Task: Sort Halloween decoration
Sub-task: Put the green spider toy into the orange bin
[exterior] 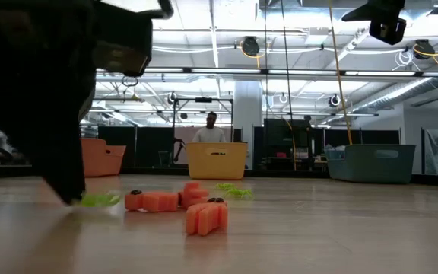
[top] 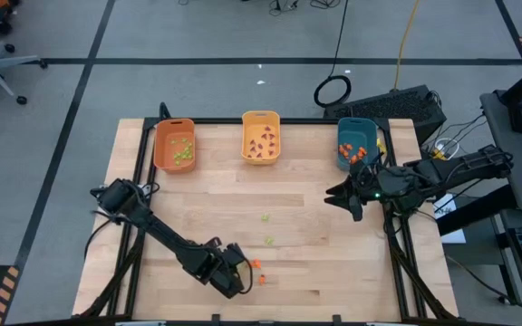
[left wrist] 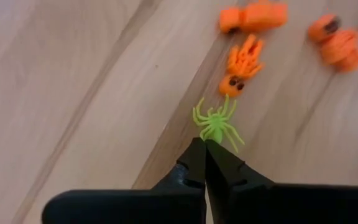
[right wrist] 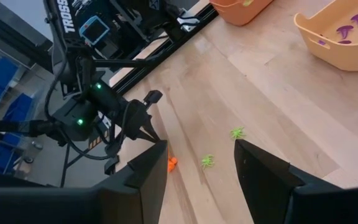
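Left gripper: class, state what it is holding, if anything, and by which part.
The left gripper is shut on a green spider, pinching it at the rear edge of its body and legs.

The pale wooden surface [top: 306,226] under me is smooth plank with a fine grain and a soft sheen. My left gripper [left wrist: 205,148] has matt black plastic fingers pinched on a light green rubbery plastic spider [left wrist: 216,124], slightly glossy. The small orange trinkets [left wrist: 241,65] beside it look like soft moulded plastic. The orange [top: 174,145], yellow [top: 260,137] and teal oblong bins [top: 355,142] are smooth plastic.
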### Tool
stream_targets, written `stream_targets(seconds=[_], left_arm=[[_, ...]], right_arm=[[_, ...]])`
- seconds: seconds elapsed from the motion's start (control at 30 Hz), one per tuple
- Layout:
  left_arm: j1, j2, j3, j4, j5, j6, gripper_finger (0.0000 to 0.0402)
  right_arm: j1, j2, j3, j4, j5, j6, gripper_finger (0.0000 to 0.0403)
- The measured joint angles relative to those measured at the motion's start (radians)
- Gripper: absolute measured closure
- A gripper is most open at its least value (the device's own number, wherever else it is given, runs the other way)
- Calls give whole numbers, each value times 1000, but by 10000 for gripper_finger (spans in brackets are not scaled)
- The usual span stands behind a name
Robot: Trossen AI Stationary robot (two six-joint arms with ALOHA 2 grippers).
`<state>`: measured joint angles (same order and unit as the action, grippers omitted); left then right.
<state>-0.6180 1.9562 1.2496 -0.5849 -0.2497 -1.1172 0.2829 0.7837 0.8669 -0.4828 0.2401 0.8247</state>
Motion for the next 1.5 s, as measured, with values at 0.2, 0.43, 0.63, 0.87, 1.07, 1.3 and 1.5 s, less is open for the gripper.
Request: stream_targets(seconds=[0.2,0.43,0.63,0.87,1.07,1.3,1.5], left_arm=[[20,-70,0,-1,-5,6,401],[47,-167,0,-7,-19,35,401],[84,-287,1,-6,-66,97,401],[160,-450,1,12,-79,210,401],[228,-588,2,80,-65,359,401],[322,-701,2,69,-62,473,401],[394,-766,2,67,-37,534,401]], right_arm=[[0,0,0,0,0,0,232],[0,0,0,0,0,0,232],[0,0,0,0,0,0,232],[0,0,0,-1,0,1,232],[0,0,0,0,0,1,232],[0,0,0,0,25,35,232],[0,0,0,18,27,80,232]])
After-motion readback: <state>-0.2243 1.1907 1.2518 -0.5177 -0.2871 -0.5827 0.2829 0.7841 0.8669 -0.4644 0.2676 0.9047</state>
